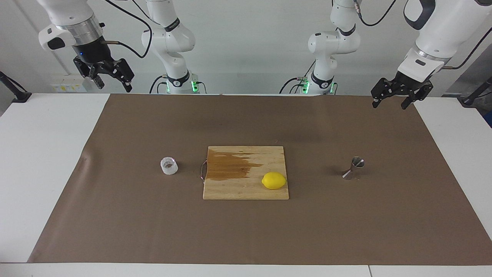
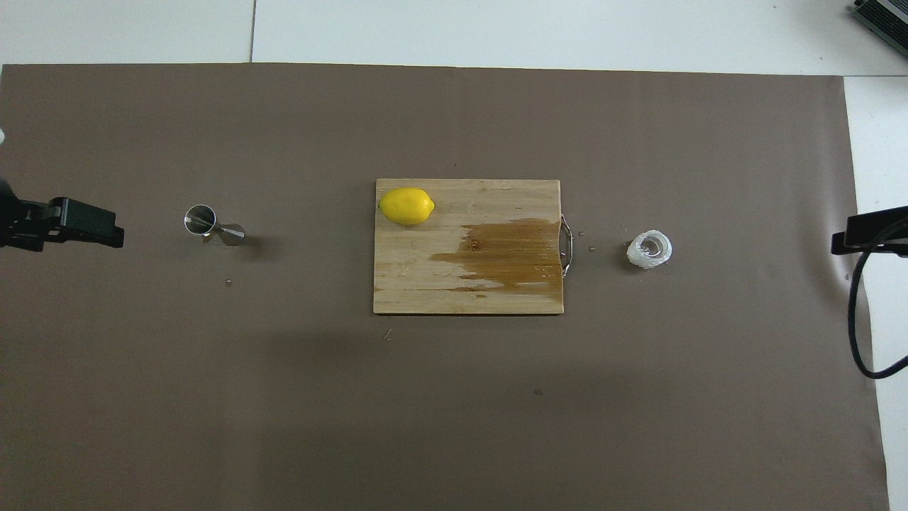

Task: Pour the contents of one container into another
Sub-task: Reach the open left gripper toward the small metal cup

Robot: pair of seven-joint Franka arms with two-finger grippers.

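A small squat clear textured cup (image 1: 169, 166) (image 2: 649, 249) stands on the brown mat beside the cutting board's handle, toward the right arm's end. The steel jigger (image 1: 354, 168) (image 2: 213, 226) stands on the mat toward the left arm's end. My left gripper (image 1: 389, 100) hangs open, raised over the mat at its own end; only one finger (image 2: 85, 223) of it shows in the overhead view. My right gripper (image 1: 112, 82) is open too, held high over the table edge at its own end, and only a tip of it (image 2: 869, 234) shows from above.
A wooden cutting board (image 1: 246, 186) (image 2: 425, 284) with a brown wet stain lies mid-mat. A yellow lemon (image 1: 274, 180) (image 2: 406, 206) rests on it, at the corner toward the jigger. A black cable (image 2: 855, 312) hangs at the right arm's end.
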